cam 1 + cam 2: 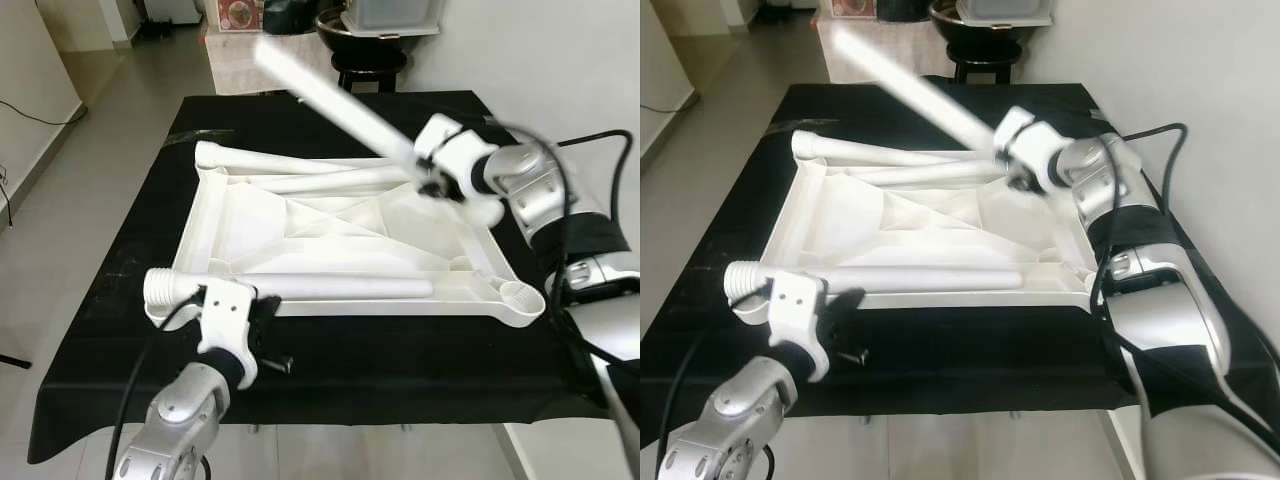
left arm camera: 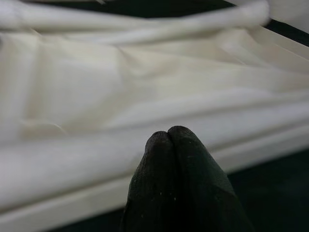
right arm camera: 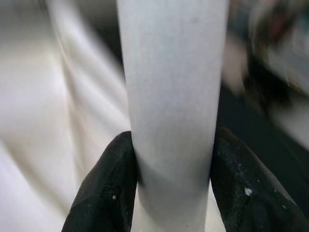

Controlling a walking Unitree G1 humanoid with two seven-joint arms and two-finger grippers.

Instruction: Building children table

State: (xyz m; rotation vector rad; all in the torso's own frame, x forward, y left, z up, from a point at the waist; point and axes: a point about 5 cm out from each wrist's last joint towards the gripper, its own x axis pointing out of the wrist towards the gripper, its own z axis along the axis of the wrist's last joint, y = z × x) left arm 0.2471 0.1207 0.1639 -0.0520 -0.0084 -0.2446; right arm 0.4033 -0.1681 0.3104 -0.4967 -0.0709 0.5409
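- White plastic table top [image 1: 300, 235], turned upside down, lies on the black-covered tabletop [image 1: 330, 370]; its underside is ribbed, with a round socket at each corner.
- Three white tube legs [image 1: 330, 287] lie loose across that underside, one just ahead of the left pincer, two farther off.
- Right pincer [image 3: 174, 188] pinches a fourth white leg [image 1: 330, 100] between its black fingers [image 3: 104, 188], holding it tilted in the air above the far right part of the table top.
- Left pincer [image 2: 179, 179] has its fingers pressed together, hovering at the near edge beside a threaded leg end [image 1: 165, 287].
- No readable writing anywhere.
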